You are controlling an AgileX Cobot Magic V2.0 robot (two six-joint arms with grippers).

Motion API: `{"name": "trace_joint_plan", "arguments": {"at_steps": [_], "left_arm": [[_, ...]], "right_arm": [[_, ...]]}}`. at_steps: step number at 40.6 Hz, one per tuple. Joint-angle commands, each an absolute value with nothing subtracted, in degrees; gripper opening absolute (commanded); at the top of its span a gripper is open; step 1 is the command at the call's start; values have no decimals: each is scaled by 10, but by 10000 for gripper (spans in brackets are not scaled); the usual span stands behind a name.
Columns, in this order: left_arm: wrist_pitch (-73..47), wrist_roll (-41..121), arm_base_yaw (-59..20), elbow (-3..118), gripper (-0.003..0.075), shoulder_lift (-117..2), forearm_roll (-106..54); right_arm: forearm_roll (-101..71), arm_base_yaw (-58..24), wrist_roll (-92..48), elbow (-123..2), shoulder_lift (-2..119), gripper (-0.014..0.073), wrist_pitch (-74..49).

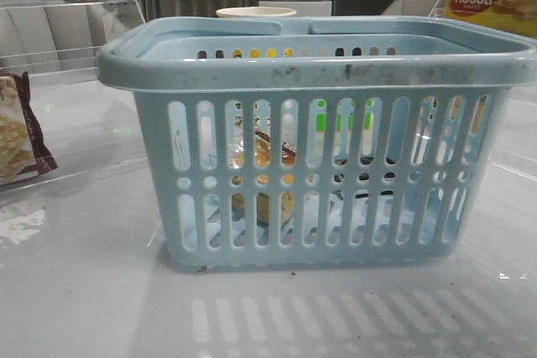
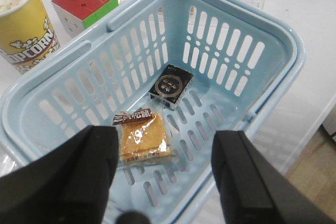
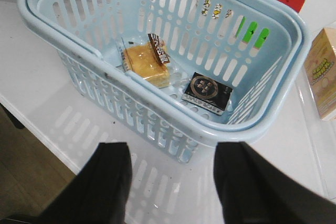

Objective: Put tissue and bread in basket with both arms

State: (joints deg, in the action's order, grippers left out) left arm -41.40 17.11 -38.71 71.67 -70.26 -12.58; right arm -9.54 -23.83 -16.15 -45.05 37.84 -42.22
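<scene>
Only the robot's two hands show, each in its own wrist view. The left hand [image 2: 165,182] has two thick, matte black fingers [image 2: 71,177] with broad, flat faces and rounded edges. The right hand [image 3: 170,182] looks the same: two wide black fingers [image 3: 102,182], plain and smooth. No arm shows in the front view.

Bread [image 3: 146,64], dark tissue [image 3: 208,93] flat, apart, inside light-blue basket [image 3: 247,129].

Bright even overhead light, glossy table [image 1: 84,291] mirrors the basket [image 1: 319,182] slots as pale reflections, soft shadow under it, front view slightly hazy, black gripper fingers [image 2: 63,177] blurred and out of focus in both wrist views.
</scene>
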Motion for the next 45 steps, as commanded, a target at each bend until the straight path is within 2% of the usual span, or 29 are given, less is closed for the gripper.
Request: {"name": "trace_joint_plan", "arguments": {"at_steps": [1, 15, 27, 32, 45], "left_arm": [[-383, 166, -392, 685, 456, -640, -137], [-383, 166, -392, 511, 456, -460, -136], [-391, 116, -392, 425, 455, -339, -82], [-408, 67, -392, 410, 455, -318, -28], [-404, 65, -392, 408, 454, -316, -25]], "right_arm": [[-95, -238, -166, -465, 376, 466, -384], [-95, -238, -166, -465, 376, 466, -384], [-95, -238, -166, -465, 376, 466, -382], [-95, -238, -166, -465, 376, 466, -380], [-95, -238, -166, -465, 377, 458, -409]]}}
